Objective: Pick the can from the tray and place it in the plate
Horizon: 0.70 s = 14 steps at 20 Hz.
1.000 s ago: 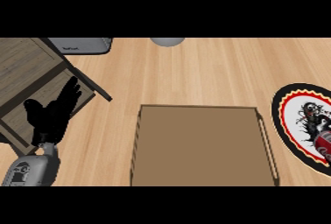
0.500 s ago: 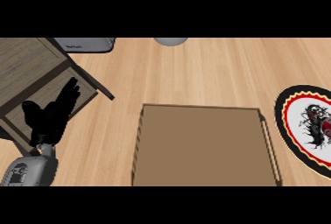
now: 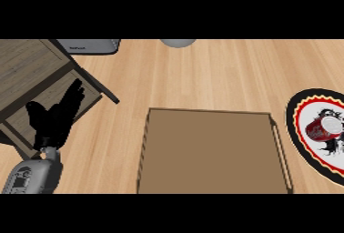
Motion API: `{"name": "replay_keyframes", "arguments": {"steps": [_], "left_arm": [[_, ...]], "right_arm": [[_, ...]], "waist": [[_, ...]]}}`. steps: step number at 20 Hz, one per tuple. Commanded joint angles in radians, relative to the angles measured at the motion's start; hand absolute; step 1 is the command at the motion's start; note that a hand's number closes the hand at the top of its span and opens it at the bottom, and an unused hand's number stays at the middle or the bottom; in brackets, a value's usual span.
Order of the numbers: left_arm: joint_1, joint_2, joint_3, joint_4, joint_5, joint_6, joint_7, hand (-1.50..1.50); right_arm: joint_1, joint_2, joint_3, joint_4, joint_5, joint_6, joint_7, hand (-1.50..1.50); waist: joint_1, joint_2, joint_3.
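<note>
You'll find the red can [image 3: 323,129] standing upright on the plate [image 3: 300,136], its pale end facing up; the plate has a black rim and a red ring, and the view's right border cuts it off, so you see only its left part. Just beside the plate's left rim sits the brown tray [image 3: 211,152], near the counter's front edge. Your left hand [image 3: 55,119] rests at the left side, fingers straight and pointing up, with nothing in it, in front of a wooden crate-like structure [image 3: 33,68] at the back left corner. At the back edge you can see a grey box [image 3: 91,45] and a grey rounded object [image 3: 178,43], possibly a bowl.
</note>
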Motion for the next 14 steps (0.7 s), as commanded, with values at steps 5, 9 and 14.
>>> {"name": "replay_keyframes", "arguments": {"steps": [5,9,14], "left_arm": [[0.028,0.014,0.019,-0.009,-0.005,0.005,0.012,0.00],[0.024,0.012,0.019,-0.046,0.015,-0.004,0.056,0.00],[0.016,-0.003,0.016,-0.011,-0.004,0.014,0.020,0.00]], "right_arm": [[-0.036,0.018,-0.099,0.008,-0.181,0.199,-0.279,-1.50],[-0.049,-0.030,-0.136,-0.017,-0.316,0.380,-0.156,-1.50],[-0.005,-0.052,-0.098,0.019,-0.412,0.575,0.040,-1.50]], "waist": [[-0.025,-0.008,-0.002],[-0.029,-0.011,-0.003],[-0.034,-0.008,-0.004]]}}
